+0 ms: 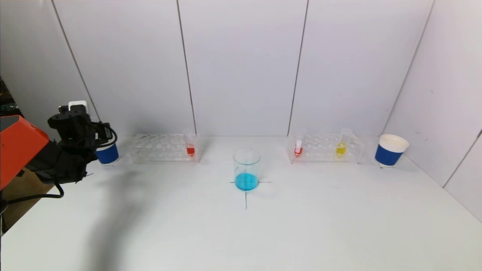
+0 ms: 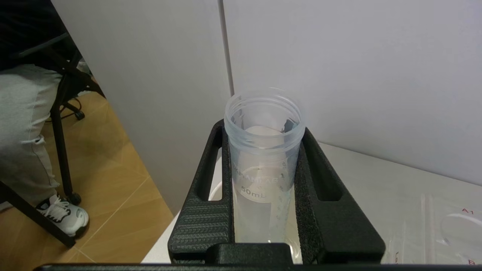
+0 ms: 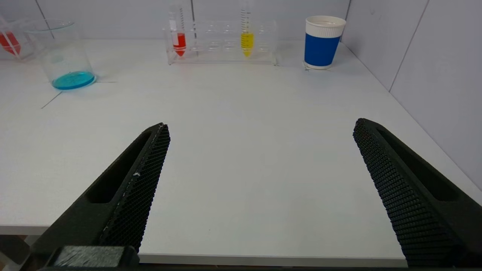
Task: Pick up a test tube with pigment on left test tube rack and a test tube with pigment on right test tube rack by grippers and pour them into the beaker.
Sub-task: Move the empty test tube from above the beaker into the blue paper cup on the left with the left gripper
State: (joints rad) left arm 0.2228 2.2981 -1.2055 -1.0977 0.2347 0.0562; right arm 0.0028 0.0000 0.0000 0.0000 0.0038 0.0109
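My left gripper is shut on a clear, empty 50 mL test tube, held upright above the blue paper cup at the table's far left. The left test tube rack holds one tube of red pigment. On the right test tube rack stand a red tube and a yellow tube. The beaker sits mid-table on a cross mark with blue liquid in it. My right gripper hangs open over the table's near right edge, out of the head view.
A second blue paper cup stands right of the right rack. White wall panels close the back and right sides. Beyond the table's left edge are a wooden floor and a seated person's leg.
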